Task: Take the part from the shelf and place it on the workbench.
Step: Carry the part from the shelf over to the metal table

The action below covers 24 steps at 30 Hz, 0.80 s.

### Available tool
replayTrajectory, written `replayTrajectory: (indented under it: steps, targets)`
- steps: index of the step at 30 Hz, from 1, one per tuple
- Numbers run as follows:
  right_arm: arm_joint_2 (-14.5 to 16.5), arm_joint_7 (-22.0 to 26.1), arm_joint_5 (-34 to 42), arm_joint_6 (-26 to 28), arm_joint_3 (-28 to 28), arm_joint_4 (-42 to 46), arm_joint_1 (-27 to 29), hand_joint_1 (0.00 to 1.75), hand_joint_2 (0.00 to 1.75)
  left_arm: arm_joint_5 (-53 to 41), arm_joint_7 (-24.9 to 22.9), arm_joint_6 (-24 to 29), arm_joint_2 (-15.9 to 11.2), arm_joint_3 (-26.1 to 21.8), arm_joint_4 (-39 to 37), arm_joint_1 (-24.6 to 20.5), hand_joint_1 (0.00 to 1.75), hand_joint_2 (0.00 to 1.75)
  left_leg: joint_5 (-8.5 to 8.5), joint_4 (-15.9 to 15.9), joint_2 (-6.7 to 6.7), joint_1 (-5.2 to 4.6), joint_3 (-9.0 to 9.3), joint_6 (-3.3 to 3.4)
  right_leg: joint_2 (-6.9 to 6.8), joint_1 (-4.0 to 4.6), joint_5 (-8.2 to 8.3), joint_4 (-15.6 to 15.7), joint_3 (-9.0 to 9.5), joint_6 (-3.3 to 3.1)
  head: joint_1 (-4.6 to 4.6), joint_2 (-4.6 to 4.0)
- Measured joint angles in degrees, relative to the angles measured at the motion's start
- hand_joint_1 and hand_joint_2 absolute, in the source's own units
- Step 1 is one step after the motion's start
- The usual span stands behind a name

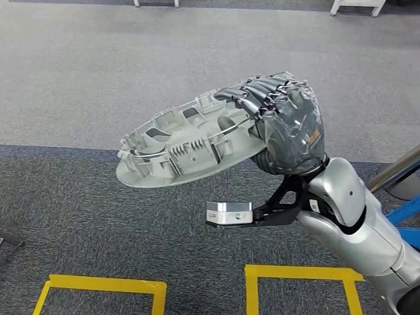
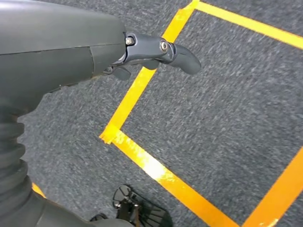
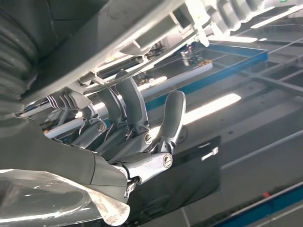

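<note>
Right hand (image 1: 277, 115): mine, clamped on one end of the part (image 1: 188, 141); fingers (image 1: 247, 95) curl over its rim, palm under it.
Grip, wrist view: fingers (image 3: 132, 104) hooked over the rim onto the pale ribbed upper face of the part (image 3: 118, 33).
Part: pale grey, oval, ribbed and pocketed on its upper face; held in the air, roughly level, the free end reaching out toward my left, tipped slightly down.
Below it: grey carpet (image 1: 148, 65), well under the part; nothing supports it but my hand.
Left hand (image 2: 153, 49): hangs low over the floor, holding nothing; fingers look loosely extended, apart.
Floor marks: yellow tape squares (image 1: 104, 289) on the carpet near my feet, also under the left hand (image 2: 150, 165).
Step, my reading: part is off the shelf and in carry; placing not yet done.
Workbench: not spotted from here, so I cannot tell how far off it is.
Next move calls for: finding the workbench, keeping the grip firm and the part level, since the long free end gives leverage against my fingers.
Risk, my guess: part twisting or slipping at the held rim if I swing.
</note>
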<state>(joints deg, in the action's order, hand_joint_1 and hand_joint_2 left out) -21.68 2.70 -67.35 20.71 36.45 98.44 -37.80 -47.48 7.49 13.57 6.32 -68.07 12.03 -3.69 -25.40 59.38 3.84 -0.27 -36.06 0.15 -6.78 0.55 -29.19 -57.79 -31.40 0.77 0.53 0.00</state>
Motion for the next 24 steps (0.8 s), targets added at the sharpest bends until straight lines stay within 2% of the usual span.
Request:
replayTrajectory:
  steps: [2, 3, 4, 6, 7, 8, 9, 10, 11, 13, 14, 15, 17, 18, 19, 21, 22, 23, 24]
  targets:
    - [0.0, 0.1, 0.0, 0.1, -0.3, 0.0, 0.3, 1.75, 1.75, 0.0, 0.4, -0.2, 0.1, -0.3, 0.1, 0.1, 0.0, 1.75, 0.12, -0.2, -1.38, 0.1, -0.03, 0.73, -0.69, -0.14, -0.43, 0.0, 0.21, 0.56, 0.0, 0.0]
    - [0.0, 0.1, 0.0, 0.1, -0.6, 0.0, 0.5, 1.75, 1.75, -0.1, 0.6, -0.3, 0.2, -0.5, 0.1, 0.1, 0.0, 1.75, 0.19, -0.3, -2.03, 0.2, 0.06, 1.09, 0.2, -0.29, -1.1, -0.7, -0.05, 0.85, -0.03, 0.0]
    - [-0.1, 0.1, 0.0, 0.2, -0.8, 0.0, 0.8, 1.75, 1.75, -0.2, 0.9, -0.5, 0.2, -0.5, 0.1, 0.1, 0.0, 1.75, 0.29, -0.4, -2.65, 0.34, 0.16, 1.42, 1.8, -0.45, -2.3, -2.6, -0.91, 1.1, -0.16, 0.0]
    - [-0.2, 0.2, 0.1, 0.3, -1.3, 0.0, 1.5, 1.75, 1.75, -0.5, 1.8, -0.7, 0.2, -0.5, 0.1, -0.1, 0.0, 1.75, 0.33, -0.5, -3.98, 0.43, 0.21, 1.87, 5.46, -0.64, -5.7, -9.7, -4.5, 1.31, -0.44, 0.0]
    - [-0.3, 0.2, 0.1, 0.3, -1.5, 0.0, 2.0, 1.75, 1.75, -0.7, 2.3, -0.8, 0.2, -0.5, 0.2, -0.1, 0.0, 1.75, 0.32, -0.5, -4.73, 0.37, 0.2, 1.96, 6.29, -0.67, -7.11, -13.7, -6.64, 1.34, -0.54, 0.0]
    - [-0.3, 0.2, 0.2, 0.4, -1.6, 0.0, 2.5, 1.75, 1.75, -0.8, 2.7, -0.9, 0.2, -0.5, 0.2, -0.1, 0.0, 1.75, 0.31, -0.4, -5.54, 0.3, 0.21, 1.99, 6.59, -0.67, -7.57, -16.3, -8.23, 1.29, -0.55, 0.0]
    - [-0.4, 0.2, 0.2, 0.5, -1.7, 0.0, 2.9, 1.75, 1.75, -0.9, 3.0, -0.9, 0.2, -0.5, 0.2, -0.1, 0.0, 1.75, 0.3, -0.4, -6.38, 0.22, 0.25, 2.0, 6.73, -0.66, -6.87, -16.8, -8.85, 1.16, -0.56, 0.0]
    - [-0.4, 0.3, 0.3, 0.6, -1.8, 0.1, 3.2, 1.75, 1.75, -0.9, 3.2, -0.9, 0.2, -0.5, 0.2, -0.1, 0.0, 1.75, 0.3, -0.4, -7.24, 0.17, 0.31, 2.0, 6.94, -0.65, -5.04, -14.9, -8.32, 0.95, -0.55, 0.0]
    - [-0.5, 0.3, 0.3, 0.6, -2.0, 0.1, 3.4, 1.75, 1.75, -1.0, 3.3, -0.9, 0.2, -0.5, 0.2, -0.1, 0.0, 1.75, 0.3, -0.3, -8.08, 0.15, 0.38, 1.99, 7.6, -0.66, -2.5, -11.0, -6.77, 0.68, -0.55, 0.0]
    - [-0.6, 0.3, 0.4, 0.7, -2.3, 0.1, 3.7, 1.75, 1.75, -1.1, 3.5, -0.9, 0.3, -0.5, 0.2, -0.1, 0.0, 1.75, 0.37, -0.2, -9.52, 0.21, 0.26, 1.8, 10.16, -0.82, 0.75, -3.5, -3.31, 0.25, -0.51, 0.0]
    - [-0.7, 0.3, 0.4, 0.8, -2.4, 0.1, 3.8, 1.75, 1.75, -1.1, 3.6, -0.9, 0.3, -0.5, 0.2, -0.1, 0.0, 1.75, 0.5, -0.2, -10.14, 0.33, 0.05, 1.56, 11.11, -0.83, 1.31, -1.4, -2.27, 0.17, -0.52, 0.0]
    - [-0.7, 0.3, 0.4, 0.9, -2.5, 0.1, 3.9, 1.75, 1.75, -1.2, 3.6, -0.9, 0.3, -0.5, 0.2, -0.1, 0.0, 1.75, 0.66, -0.2, -10.74, 0.49, -0.19, 1.24, 11.46, -0.81, 1.15, -0.8, -1.85, 0.12, -0.54, 0.0]
    - [-0.8, 0.3, 0.4, 1.1, -2.6, 0.1, 3.9, 1.75, 1.75, -1.2, 3.7, -0.9, 0.2, -0.5, 0.2, 0.1, 0.0, 1.75, 0.9, -0.3, -11.98, 0.72, -0.51, 0.51, 10.21, -0.8, 1.36, -0.3, -1.48, -0.11, -0.58, 0.0]
    - [-0.8, 0.3, 0.4, 1.1, -2.6, 0.2, 3.9, 1.75, 1.75, -1.2, 3.7, -0.9, 0.3, -0.5, 0.2, 0.2, 0.0, 1.75, 0.57, 0.0, -11.55, 0.62, -0.67, 0.22, 9.45, -0.9, 1.5, 0.1, -1.19, -0.38, -0.52, 0.0]
    - [-0.8, 0.3, 0.4, 1.1, -2.6, 0.3, 4.0, 1.75, 1.75, -1.2, 3.7, -0.9, 0.3, -0.5, 0.2, 0.2, 0.0, 1.75, -0.28, 1.2, -10.35, 0.46, -1.17, -0.05, 8.62, -0.99, 1.67, 0.5, -0.89, -0.66, -0.34, 0.0]
    - [-0.8, 0.3, 0.4, 1.1, -2.6, 0.4, 4.1, 1.75, 1.75, -1.4, 3.8, -0.9, 0.3, -0.5, 0.2, 0.1, 0.0, 1.75, -3.58, 7.0, -6.61, 0.29, -3.69, -0.48, 6.97, -0.9, 1.79, 1.0, -0.53, -1.09, -0.03, 0.0]
    - [-0.8, 0.3, 0.4, 1.1, -2.7, 0.4, 4.2, 1.75, 1.75, -1.8, 3.9, -0.9, 0.3, -0.5, 0.2, 0.1, 0.0, 1.75, -5.33, 10.8, -5.44, 0.41, -5.42, -0.7, 6.14, -0.82, 1.76, 1.0, -0.51, -1.19, 0.08, 0.0]
    - [-0.8, 0.3, 0.4, 1.1, -2.7, 0.4, 4.3, 1.75, 1.75, -2.2, 4.0, -0.9, 0.2, -0.4, 0.2, 0.0, 0.0, 1.75, -6.45, 14.0, -4.84, 0.56, -6.82, -0.89, 5.32, -0.77, 1.7, 1.0, -0.51, -1.22, 0.08, 0.0]
    - [-0.8, 0.4, 0.3, 1.1, -2.7, 0.4, 4.4, 1.75, 1.75, -2.8, 4.0, -0.8, 0.2, -0.4, 0.2, 0.1, 0.0, 1.75, -6.59, 15.4, -4.56, 0.72, -7.39, -1.06, 4.53, -0.75, 1.63, 1.0, -0.49, -1.21, 0.08, 0.0]
